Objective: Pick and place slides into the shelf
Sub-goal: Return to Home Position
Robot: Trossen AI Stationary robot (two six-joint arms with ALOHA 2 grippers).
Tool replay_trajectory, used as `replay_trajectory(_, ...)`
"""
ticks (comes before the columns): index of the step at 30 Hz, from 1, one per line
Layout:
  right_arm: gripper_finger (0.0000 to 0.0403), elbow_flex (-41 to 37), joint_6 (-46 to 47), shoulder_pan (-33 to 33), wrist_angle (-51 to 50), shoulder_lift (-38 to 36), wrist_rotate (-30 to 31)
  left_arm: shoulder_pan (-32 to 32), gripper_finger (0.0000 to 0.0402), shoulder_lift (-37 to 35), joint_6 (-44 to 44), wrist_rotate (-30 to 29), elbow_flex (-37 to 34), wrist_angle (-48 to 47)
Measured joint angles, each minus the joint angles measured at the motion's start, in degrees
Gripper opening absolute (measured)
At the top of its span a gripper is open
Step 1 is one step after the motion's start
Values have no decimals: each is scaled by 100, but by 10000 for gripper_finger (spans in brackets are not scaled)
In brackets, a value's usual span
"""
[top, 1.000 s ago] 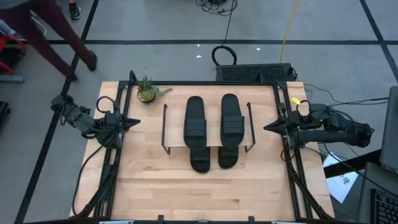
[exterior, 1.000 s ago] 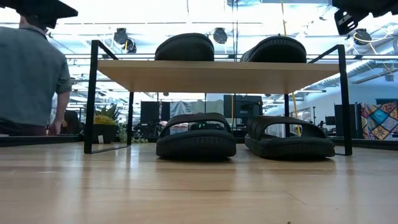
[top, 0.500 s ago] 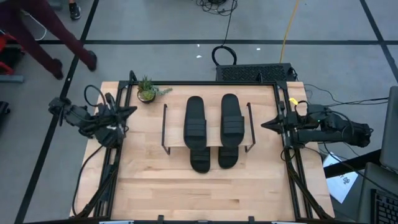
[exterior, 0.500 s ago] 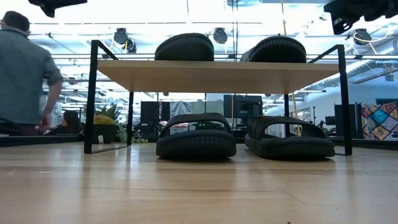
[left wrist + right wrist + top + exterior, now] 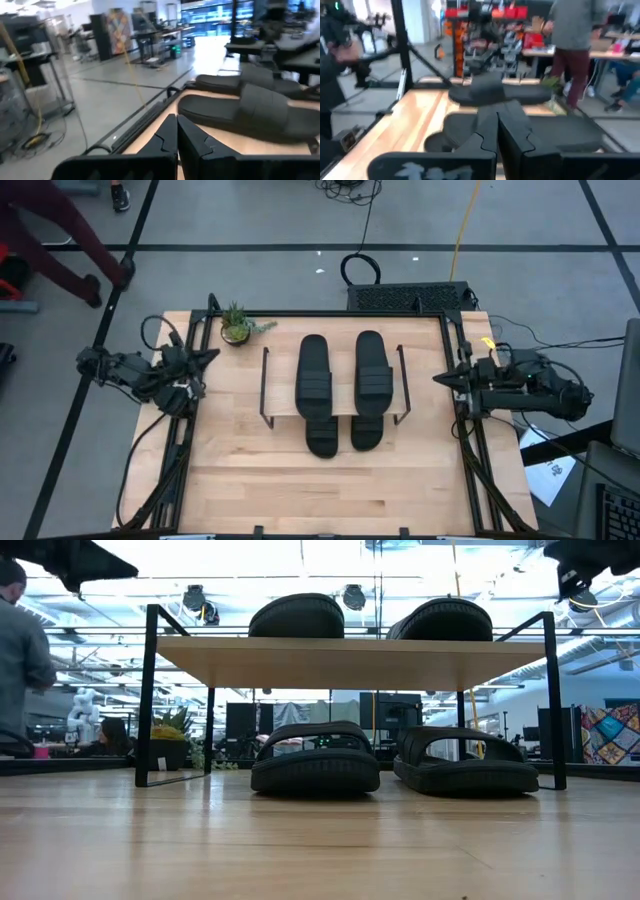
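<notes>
The shelf (image 5: 335, 385) stands mid-table on thin black wire legs. Two black slides (image 5: 313, 372) (image 5: 372, 368) lie side by side on its wooden top (image 5: 350, 662). Two more slides (image 5: 315, 760) (image 5: 465, 762) rest sole-down on the table under it, their ends sticking out toward the near edge (image 5: 322, 438). My left gripper (image 5: 212, 356) is shut and empty at the table's left edge. My right gripper (image 5: 438, 380) is shut and empty at the right edge. Both point level toward the shelf, and both wrist views show shut fingers (image 5: 176, 127) (image 5: 496, 122).
A small potted plant (image 5: 237, 326) stands at the table's far left corner. Black frame rails (image 5: 465, 440) run along both sides. Bare tabletop (image 5: 330, 490) stretches from the shelf to the near edge. A person (image 5: 60, 240) walks on the floor beyond the far left.
My left gripper has swung toward the table's far edge and drawn back to the left edge, staying shut. My right gripper has drawn back toward the right edge, also shut. The slides and shelf have not moved. The person has walked farther off to the left.
</notes>
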Motion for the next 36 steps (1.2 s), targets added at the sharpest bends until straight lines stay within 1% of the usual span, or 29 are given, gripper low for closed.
replay_trajectory(1,0,-17,13,-1,41,-83,37,4,0,-104,161,132,-158,147)
replay_trajectory(3,0,-44,31,-2,132,-192,-129,0,0,-325,526,608,-505,608)
replay_trajectory(4,0,-53,35,-2,153,-191,-210,0,0,-422,758,922,-680,899)
replay_trajectory(7,0,-69,36,-2,119,-125,-209,0,0,-632,1335,1901,-1158,1641)
replay_trajectory(9,0,-69,-18,0,127,-83,-293,0,0,-662,1721,2407,-1405,1976)
replay_trajectory(11,0,-69,-73,0,134,-74,-428,31,0,-622,2083,2622,-1625,2290)
replay_trajectory(14,0,-67,-117,0,135,-64,-654,189,0,-545,2598,2741,-1895,2768)
replay_trajectory(18,0,-131,-56,0,237,-50,-655,634,0,-532,2709,2829,-1982,2849)
replay_trajectory(22,0,-414,-24,0,389,-48,-657,1216,0,-483,2566,3177,-1993,2733)
replay_trajectory(25,0,-483,7,0,487,-20,-666,1625,0,-478,2410,3798,-1993,2439)
replay_trajectory(28,0,-478,19,0,529,-18,-666,2014,0,-383,2436,4763,-1999,2249)
replay_trajectory(30,0,-484,60,0,533,-18,-662,2265,0,-250,2455,5224,-1999,2196)
replay_trajectory(36,0,-804,523,0,984,-3,-668,2894,0,110,2343,5586,-2002,2181)
